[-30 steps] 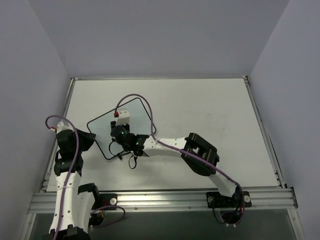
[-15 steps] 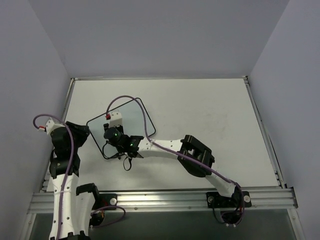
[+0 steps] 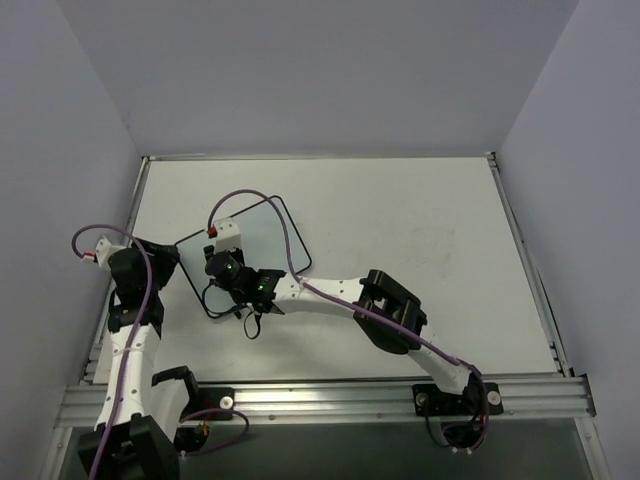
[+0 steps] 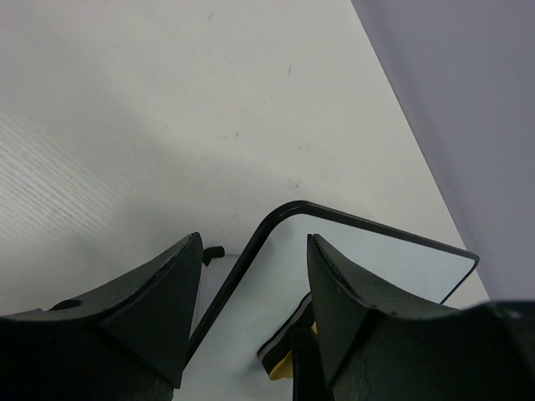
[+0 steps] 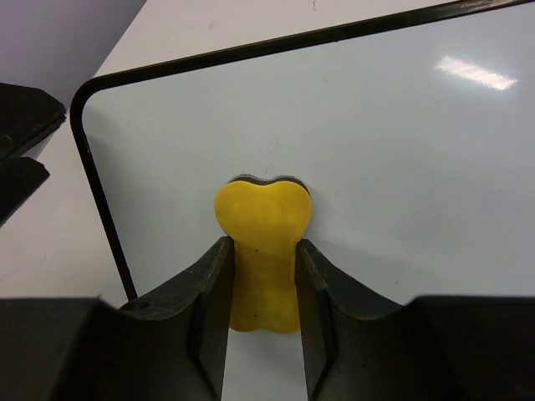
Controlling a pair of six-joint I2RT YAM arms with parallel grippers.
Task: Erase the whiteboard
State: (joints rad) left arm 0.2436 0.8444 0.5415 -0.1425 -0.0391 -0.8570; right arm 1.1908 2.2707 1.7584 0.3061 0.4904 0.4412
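Right fingers (image 5: 209, 309) clamp the yellow eraser (image 5: 263, 242) against the whiteboard (image 5: 401, 150); left fingers (image 4: 150, 309) gape apart near its corner.

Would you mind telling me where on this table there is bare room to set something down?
The far-right stretch of the table, between the whiteboard and the right rim, is bare. So is the far strip behind the board. The near-left is crowded: the left gripper straddles the board's corner, and the right gripper holds the yellow eraser against it.
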